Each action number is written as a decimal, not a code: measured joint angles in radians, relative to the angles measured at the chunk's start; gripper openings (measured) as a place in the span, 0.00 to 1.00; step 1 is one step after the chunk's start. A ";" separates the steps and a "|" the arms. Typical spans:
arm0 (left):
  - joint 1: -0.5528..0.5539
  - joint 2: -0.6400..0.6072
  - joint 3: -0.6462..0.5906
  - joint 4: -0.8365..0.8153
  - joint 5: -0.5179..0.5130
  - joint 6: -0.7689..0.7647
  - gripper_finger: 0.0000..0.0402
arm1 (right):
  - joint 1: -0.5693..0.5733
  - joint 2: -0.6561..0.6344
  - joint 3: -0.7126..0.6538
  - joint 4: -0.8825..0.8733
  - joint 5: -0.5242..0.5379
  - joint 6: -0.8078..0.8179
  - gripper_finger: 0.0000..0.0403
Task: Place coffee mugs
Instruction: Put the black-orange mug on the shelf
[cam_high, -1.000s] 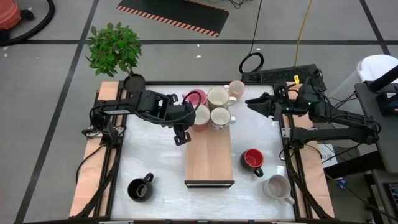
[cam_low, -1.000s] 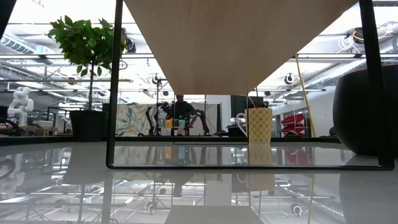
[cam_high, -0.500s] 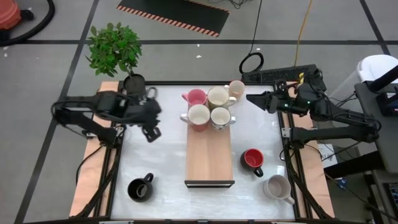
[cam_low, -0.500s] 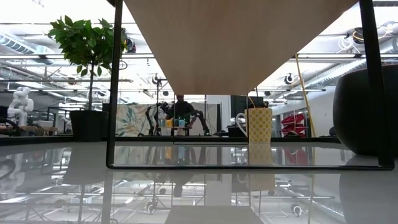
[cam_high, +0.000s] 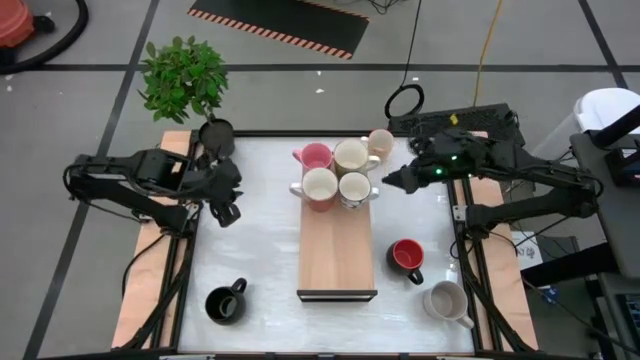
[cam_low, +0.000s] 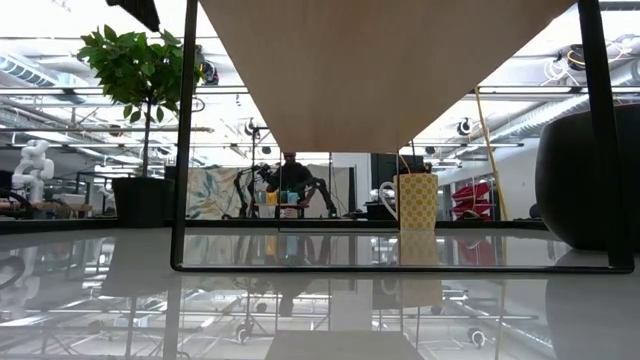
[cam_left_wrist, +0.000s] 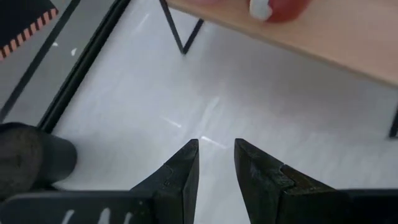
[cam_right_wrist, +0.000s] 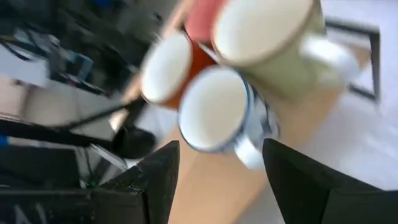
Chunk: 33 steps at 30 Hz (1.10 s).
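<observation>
From above, a white table carries a pale wooden stand down its middle. Four mugs crowd the stand's far end, packed so the near end stays free: a pink mug, a cream mug, a red mug with a white inside and a white mug with a blue pattern. A small cream mug sits just behind them. On the table to the right of the stand wait a red mug and a grey mug; a black mug waits on the left.

The left gripper hangs over bare table, well apart from the stand. The right gripper hovers just beside the mug cluster.

From table height, the stand's smooth underside and thin black legs show, above a glossy, mirror-like surface.

The left wrist view shows its dark fingers narrowly parted, holding nothing.

The right wrist view shows its fingers spread wide and empty, with round, glazed mug mouths straight ahead.
</observation>
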 joint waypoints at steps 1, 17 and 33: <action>0.000 0.000 -0.013 0.009 0.000 0.014 0.27 | 0.013 0.019 0.021 -0.042 0.000 0.014 0.54; 0.017 0.001 -0.041 0.259 0.042 0.164 0.27 | 0.289 0.169 0.116 -0.594 -0.025 0.357 0.54; 0.127 0.005 -0.041 0.279 0.108 0.297 0.27 | 0.548 0.285 0.114 -0.695 0.028 0.558 0.54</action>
